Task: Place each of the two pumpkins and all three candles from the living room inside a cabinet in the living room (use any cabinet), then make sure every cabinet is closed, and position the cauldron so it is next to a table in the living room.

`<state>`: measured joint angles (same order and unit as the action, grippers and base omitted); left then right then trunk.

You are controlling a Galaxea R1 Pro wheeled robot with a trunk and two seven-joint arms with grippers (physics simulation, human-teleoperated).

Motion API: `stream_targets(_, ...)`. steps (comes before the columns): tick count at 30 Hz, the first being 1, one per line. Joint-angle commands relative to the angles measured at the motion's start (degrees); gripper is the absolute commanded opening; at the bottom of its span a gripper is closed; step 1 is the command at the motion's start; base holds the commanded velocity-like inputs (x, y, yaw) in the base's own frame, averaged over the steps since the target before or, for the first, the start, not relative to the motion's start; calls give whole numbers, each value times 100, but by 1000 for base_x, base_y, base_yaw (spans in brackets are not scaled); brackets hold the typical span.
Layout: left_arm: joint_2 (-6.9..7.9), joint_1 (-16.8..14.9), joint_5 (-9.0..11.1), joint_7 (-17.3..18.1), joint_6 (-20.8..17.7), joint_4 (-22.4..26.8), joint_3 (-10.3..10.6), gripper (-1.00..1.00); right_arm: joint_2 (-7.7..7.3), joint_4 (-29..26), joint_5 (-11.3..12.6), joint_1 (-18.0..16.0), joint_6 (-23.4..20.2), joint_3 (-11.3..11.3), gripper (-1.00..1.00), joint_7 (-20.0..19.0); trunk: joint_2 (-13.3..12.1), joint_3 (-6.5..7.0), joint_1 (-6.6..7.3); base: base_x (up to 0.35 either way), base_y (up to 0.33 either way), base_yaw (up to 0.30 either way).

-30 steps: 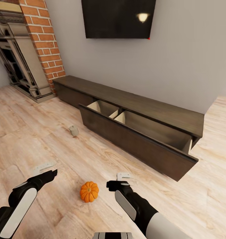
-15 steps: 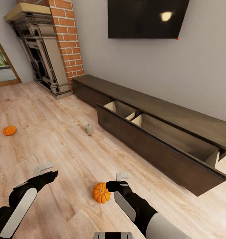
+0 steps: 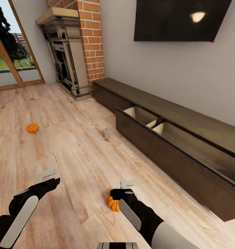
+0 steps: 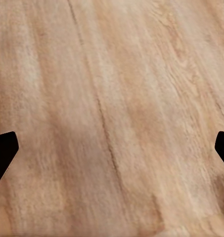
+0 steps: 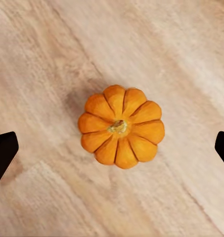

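Note:
A small orange pumpkin (image 5: 120, 126) sits on the plank floor straight below my right gripper (image 5: 112, 149), whose fingertips (image 5: 3, 150) stand wide apart on either side, open and well above it. In the head view this pumpkin (image 3: 112, 204) is half hidden behind the right gripper (image 3: 122, 187). A second pumpkin (image 3: 32, 128) lies far off to the left. One stubby beige candle (image 3: 106, 133) stands on the floor before the long dark cabinet (image 3: 186, 119), whose drawer (image 3: 155, 145) is pulled out, showing pale dividers. My left gripper (image 3: 48, 177) hangs open over bare floor.
A brick chimney (image 3: 93, 38) and an ornate fireplace (image 3: 67, 58) stand at the back, with glass doors (image 3: 10, 58) on the left. A black TV (image 3: 179, 19) hangs above the cabinet. The pulled-out drawer front juts into the floor space on the right.
The camera has swung left: cabinet and candle shifted right in the picture, and the glass doors came into view. The near pumpkin now lies under the right gripper. Both arms keep their pose.

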<state>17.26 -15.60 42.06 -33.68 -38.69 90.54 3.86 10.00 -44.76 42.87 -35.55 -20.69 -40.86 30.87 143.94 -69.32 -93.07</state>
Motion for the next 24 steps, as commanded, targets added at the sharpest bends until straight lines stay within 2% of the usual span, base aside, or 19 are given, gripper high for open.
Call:
stream_targets(1, 6, -5, 57, -60, -5, 6, 12, 100, 0, -6, 29, -4, -17, -10, 100, 42, 0, 22, 3, 0, 0, 257)
stream_targets(7, 6, -6, 64, -60, -103, 7, 9, 100, 0, -6, 29, -4, 7, -23, 100, 42, -8, 198, 19, 0, 0, 130)
stream_targets(24, 6, -54, 80, -51, -282, -16, 9, 100, 0, -6, 20, -4, 61, -28, 100, 42, -30, 726, 63, 0, 0, 9)
